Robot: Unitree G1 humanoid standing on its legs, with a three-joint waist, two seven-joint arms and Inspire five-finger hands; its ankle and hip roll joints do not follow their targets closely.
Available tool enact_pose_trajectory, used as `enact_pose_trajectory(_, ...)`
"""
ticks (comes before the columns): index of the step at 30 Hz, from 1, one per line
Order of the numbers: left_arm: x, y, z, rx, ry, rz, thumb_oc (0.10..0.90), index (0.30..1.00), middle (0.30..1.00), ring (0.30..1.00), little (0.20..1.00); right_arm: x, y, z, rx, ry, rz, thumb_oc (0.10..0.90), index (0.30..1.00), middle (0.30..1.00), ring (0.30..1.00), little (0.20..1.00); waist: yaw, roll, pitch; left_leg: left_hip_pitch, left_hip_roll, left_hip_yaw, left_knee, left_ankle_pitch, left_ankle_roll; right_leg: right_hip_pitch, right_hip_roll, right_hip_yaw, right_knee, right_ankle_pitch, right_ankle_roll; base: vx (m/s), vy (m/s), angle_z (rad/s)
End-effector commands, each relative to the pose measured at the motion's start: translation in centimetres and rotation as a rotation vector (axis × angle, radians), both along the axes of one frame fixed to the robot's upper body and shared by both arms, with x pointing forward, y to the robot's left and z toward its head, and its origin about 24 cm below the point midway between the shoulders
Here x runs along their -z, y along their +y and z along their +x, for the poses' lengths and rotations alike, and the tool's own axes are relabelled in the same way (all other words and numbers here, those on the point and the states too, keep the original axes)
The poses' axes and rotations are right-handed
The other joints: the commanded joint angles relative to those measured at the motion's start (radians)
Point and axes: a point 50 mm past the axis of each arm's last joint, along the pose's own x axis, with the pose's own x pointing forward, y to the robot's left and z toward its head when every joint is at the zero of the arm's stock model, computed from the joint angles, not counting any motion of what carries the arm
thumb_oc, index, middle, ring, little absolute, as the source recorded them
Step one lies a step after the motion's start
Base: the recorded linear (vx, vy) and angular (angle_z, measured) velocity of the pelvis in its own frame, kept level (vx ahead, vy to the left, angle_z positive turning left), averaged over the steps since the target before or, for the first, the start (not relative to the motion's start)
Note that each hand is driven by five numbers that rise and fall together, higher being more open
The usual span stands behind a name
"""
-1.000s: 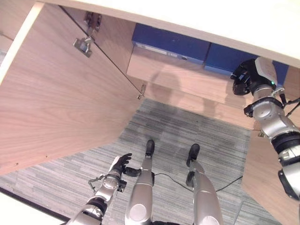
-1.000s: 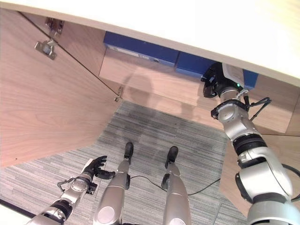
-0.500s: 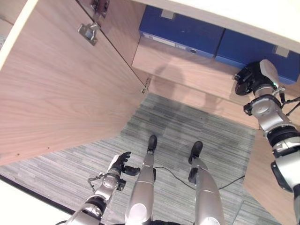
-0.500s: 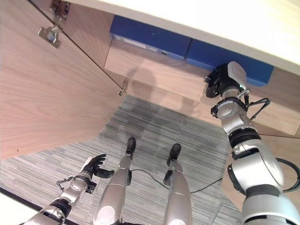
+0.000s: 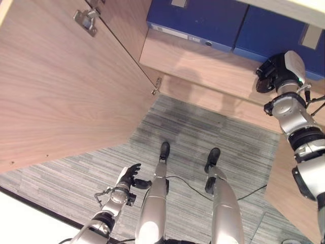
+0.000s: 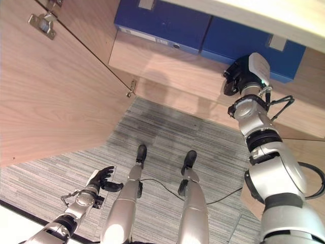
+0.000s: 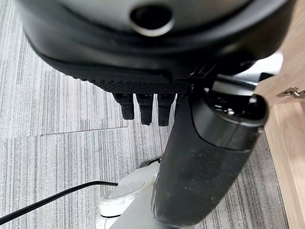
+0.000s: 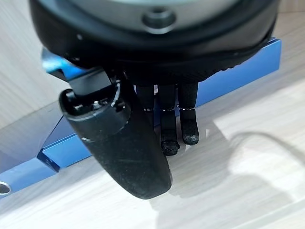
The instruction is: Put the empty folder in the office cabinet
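Two blue folders lie side by side on the cabinet's wooden shelf [image 5: 203, 66]: one on the left [image 5: 195, 23] and one on the right [image 5: 269, 30]. My right hand [image 5: 271, 76] is raised in front of the shelf, just below the right folder's front edge. In the right wrist view its fingers [image 8: 167, 119] are curled closed and hold nothing, hanging over the shelf board [image 8: 238, 167] with the blue folder [image 8: 238, 67] just past them. My left hand [image 5: 129, 175] hangs low over the carpet, fingers [image 7: 143, 102] relaxed and empty.
The cabinet's left door [image 5: 61, 91] stands wide open, with a metal hinge [image 5: 85, 19] near its top. Part of the right door [image 5: 289, 193] shows at the lower right. Grey striped carpet [image 5: 203, 137] lies below the cabinet.
The whole picture has shifted, so more of the folders shows. My right hand has come back slightly from the right folder's edge. The left hand has stayed put.
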Motion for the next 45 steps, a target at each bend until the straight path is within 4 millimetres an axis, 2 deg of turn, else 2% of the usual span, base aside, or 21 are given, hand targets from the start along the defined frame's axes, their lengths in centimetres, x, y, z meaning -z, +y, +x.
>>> enact_pose_trajectory(1, 0.2, 0.9, -0.7, 0.0, -0.001, 0.047, 0.8, 0.9, 0.9, 0.9, 0.9, -8.1, -1.7, -1.3, 0.088, -0.237, -0.105, 0.4, 0.3, 0.3, 0.3, 0.3, 0.032, 0.05, -0.014, -0.022, 0.024, -0.026, 0.014, -0.054, -0.029, 0.008, -0.05, 0.043, 0.119, -0.194, 0.095, 0.0, 0.0, 0.0)
enact_pose_trajectory(3, 0.2, 0.9, -0.7, 0.002, -0.001, 0.049, 0.8, 0.9, 0.9, 0.9, 0.9, -8.7, -1.8, -1.4, 0.096, -0.248, -0.109, 0.4, 0.3, 0.3, 0.3, 0.3, 0.034, 0.051, -0.014, -0.022, 0.024, -0.026, 0.014, -0.054, -0.029, 0.006, -0.051, 0.043, 0.12, -0.193, 0.095, 0.0, 0.0, 0.0)
enact_pose_trajectory(9, 0.5, 1.3, -1.2, 0.018, 0.015, 0.067, 0.8, 0.9, 0.9, 0.9, 0.9, -13.5, -2.0, -2.4, 0.145, -0.341, -0.135, 0.4, 0.3, 0.3, 0.3, 0.3, 0.049, 0.053, -0.024, -0.019, 0.02, -0.024, -0.001, -0.045, -0.031, 0.002, -0.053, 0.045, 0.116, -0.186, 0.097, 0.0, 0.0, 0.0)
enact_pose_trajectory(12, 0.7, 1.4, -1.5, 0.026, 0.029, 0.077, 0.8, 0.9, 0.9, 0.9, 0.9, -14.9, -2.1, -2.9, 0.156, -0.382, -0.134, 0.4, 0.3, 0.3, 0.3, 0.3, 0.053, 0.05, -0.035, -0.017, 0.017, -0.028, -0.006, -0.044, -0.032, 0.003, -0.054, 0.044, 0.113, -0.185, 0.096, 0.03, 0.005, -0.05)
enact_pose_trajectory(19, 0.8, 1.6, -1.5, 0.013, 0.038, 0.086, 0.8, 0.9, 0.9, 0.9, 0.9, -14.8, -1.7, -2.8, 0.139, -0.391, -0.13, 0.4, 0.3, 0.3, 0.3, 0.3, 0.051, 0.041, -0.049, -0.01, 0.014, -0.029, -0.006, -0.047, -0.031, 0.016, -0.054, 0.043, 0.105, -0.182, 0.095, 0.01, 0.001, 0.03)
enact_pose_trajectory(23, 0.8, 1.5, -1.3, -0.003, 0.042, 0.077, 0.8, 0.9, 0.9, 0.9, 0.9, -12.6, -0.5, -2.0, 0.039, -0.404, -0.009, 0.4, 0.3, 0.3, 0.3, 0.3, 0.044, 0.033, -0.055, 0.005, 0.017, -0.025, -0.008, -0.053, -0.029, 0.035, -0.053, 0.043, 0.098, -0.183, 0.094, 0.0, 0.002, -0.01)
enact_pose_trajectory(24, 0.8, 1.4, -1.3, -0.01, 0.044, 0.072, 0.8, 0.9, 0.9, 0.9, 0.9, -11.7, 0.2, -1.8, -0.007, -0.412, 0.034, 0.518, 0.476, 0.476, 0.476, 0.476, 0.04, 0.029, -0.058, 0.012, 0.018, -0.024, -0.008, -0.057, -0.028, 0.046, -0.051, 0.042, 0.092, -0.183, 0.094, 0.0, 0.0, 0.0)
enact_pose_trajectory(25, 0.8, 1.3, -1.2, -0.02, 0.047, 0.065, 0.8, 0.9, 0.9, 0.9, 0.9, -10.4, 0.8, -1.6, -0.058, -0.415, 0.082, 0.8, 0.9, 0.9, 0.9, 0.9, 0.034, 0.023, -0.062, 0.021, 0.019, -0.023, -0.007, -0.061, -0.026, 0.058, -0.05, 0.042, 0.088, -0.184, 0.093, 0.0, 0.0, 0.0)
enact_pose_trajectory(27, 0.9, 1.0, -1.0, -0.037, 0.051, 0.046, 0.8, 0.9, 0.9, 0.9, 0.9, -7.7, 2.2, -1.5, -0.149, -0.404, 0.127, 0.8, 0.9, 0.9, 0.9, 0.9, 0.021, 0.011, -0.072, 0.038, 0.021, -0.022, -0.006, -0.072, -0.024, 0.086, -0.049, 0.039, 0.073, -0.182, 0.091, 0.05, 0.008, 0.06)
enact_pose_trajectory(28, 1.2, 0.8, -1.3, -0.043, 0.069, 0.035, 0.8, 0.9, 0.9, 0.9, 0.9, -3.6, 2.8, -2.0, -0.211, -0.35, 0.165, 0.8, 0.9, 0.9, 0.9, 0.9, 0.006, -0.002, -0.088, 0.06, 0.023, -0.018, -0.003, -0.084, -0.023, 0.123, -0.049, 0.034, 0.05, -0.179, 0.09, 0.08, 0.011, 0.1)
enact_pose_trajectory(29, 1.3, 0.7, -1.4, -0.044, 0.079, 0.032, 0.8, 0.9, 0.9, 0.9, 0.9, -1.3, 3.1, -2.2, -0.23, -0.318, 0.216, 0.8, 0.9, 0.9, 0.9, 0.9, -0.001, -0.009, -0.097, 0.075, 0.024, -0.016, -0.001, -0.09, -0.02, 0.14, -0.048, 0.032, 0.038, -0.174, 0.09, 0.06, 0.015, 0.08)
enact_pose_trajectory(31, 1.4, 0.7, -1.5, -0.042, 0.08, 0.034, 0.8, 0.9, 0.9, 0.9, 0.9, -1.2, 3.0, -2.2, -0.228, -0.316, 0.217, 0.8, 0.9, 0.9, 0.9, 0.9, 0.001, -0.01, -0.098, 0.077, 0.025, -0.016, -0.002, -0.091, -0.02, 0.142, -0.048, 0.032, 0.037, -0.174, 0.09, 0.01, 0.002, 0.05)
enact_pose_trajectory(34, 2.0, 0.8, -2.4, -0.056, 0.114, 0.031, 0.8, 0.9, 0.9, 0.9, 0.9, 5.5, 4.1, -3.6, -0.27, -0.178, 0.261, 0.8, 0.9, 0.9, 0.9, 0.9, -0.022, -0.027, -0.119, 0.122, 0.033, -0.009, 0.001, -0.102, -0.017, 0.204, -0.048, 0.033, -0.005, -0.153, 0.094, 0.04, 0.029, 0.02)
enact_pose_trajectory(35, 2.0, 0.8, -2.4, -0.056, 0.114, 0.031, 0.8, 0.9, 0.9, 0.9, 0.9, 5.5, 4.1, -3.6, -0.269, -0.178, 0.261, 0.8, 0.9, 0.9, 0.9, 0.9, -0.021, -0.026, -0.119, 0.121, 0.034, -0.009, 0.0, -0.102, -0.017, 0.204, -0.048, 0.032, -0.007, -0.152, 0.094, 0.06, 0.047, 0.06)
enact_pose_trajectory(36, 2.5, 0.5, -2.9, -0.073, 0.13, 0.017, 0.8, 0.9, 0.9, 0.9, 0.9, 10.5, 5.0, -5.1, -0.279, -0.058, 0.34, 0.8, 0.9, 0.9, 0.9, 0.9, -0.038, -0.037, -0.134, 0.155, 0.038, 0.0, 0.0, -0.111, -0.016, 0.244, -0.05, 0.032, -0.029, -0.145, 0.098, 0.09, 0.048, -0.04)
enact_pose_trajectory(37, 2.7, 0.5, -3.2, -0.088, 0.143, 0.009, 0.8, 0.9, 0.9, 0.9, 0.9, 13.1, 5.6, -6.1, -0.283, 0.009, 0.38, 0.8, 0.9, 0.9, 0.9, 0.9, -0.049, -0.045, -0.146, 0.184, 0.042, 0.006, -0.006, -0.116, -0.016, 0.278, -0.049, 0.032, -0.052, -0.139, 0.101, 0.13, 0.058, -0.12)
enact_pose_trajectory(39, 3.0, 0.2, -3.4, -0.111, 0.152, -0.001, 0.8, 0.9, 0.9, 0.9, 0.9, 16.3, 6.1, -7.6, -0.273, 0.098, 0.423, 0.8, 0.9, 0.9, 0.9, 0.9, -0.066, -0.057, -0.165, 0.222, 0.044, 0.016, -0.011, -0.125, -0.013, 0.318, -0.049, 0.035, -0.077, -0.129, 0.106, 0.12, 0.056, -0.18)
enact_pose_trajectory(40, 3.2, 0.0, -3.7, -0.129, 0.164, -0.013, 0.8, 0.9, 0.9, 0.9, 0.9, 19.7, 6.0, -9.3, -0.222, 0.196, 0.495, 0.8, 0.9, 0.9, 0.9, 0.9, -0.088, -0.068, -0.188, 0.261, 0.044, 0.032, -0.017, -0.133, -0.01, 0.353, -0.047, 0.04, -0.098, -0.12, 0.111, 0.11, 0.064, -0.2)
enact_pose_trajectory(43, 3.7, 0.2, -4.5, -0.155, 0.187, -0.014, 0.8, 0.9, 0.9, 0.9, 0.9, 24.1, 5.4, -12.4, -0.146, 0.35, 0.525, 0.8, 0.9, 0.9, 0.9, 0.9, -0.113, -0.078, -0.219, 0.33, 0.044, 0.056, -0.037, -0.145, -0.006, 0.407, -0.042, 0.042, -0.13, -0.107, 0.118, 0.09, 0.046, -0.17)
enact_pose_trajectory(44, 3.7, 0.2, -4.5, -0.155, 0.187, -0.014, 0.8, 0.9, 0.9, 0.9, 0.9, 24.1, 5.4, -12.4, -0.146, 0.351, 0.525, 0.8, 0.9, 0.9, 0.9, 0.9, -0.113, -0.078, -0.219, 0.331, 0.044, 0.056, -0.037, -0.145, -0.006, 0.408, -0.041, 0.042, -0.13, -0.107, 0.118, 0.06, 0.066, -0.22)
enact_pose_trajectory(45, 4.1, 0.0, -5.0, -0.16, 0.201, -0.02, 0.8, 0.9, 0.9, 0.9, 0.9, 26.5, 5.5, -14.2, -0.107, 0.44, 0.586, 0.8, 0.9, 0.9, 0.9, 0.9, -0.129, -0.08, -0.24, 0.366, 0.042, 0.066, -0.045, -0.153, -0.001, 0.433, -0.038, 0.051, -0.142, -0.104, 0.121, 0.07, 0.063, -0.23)
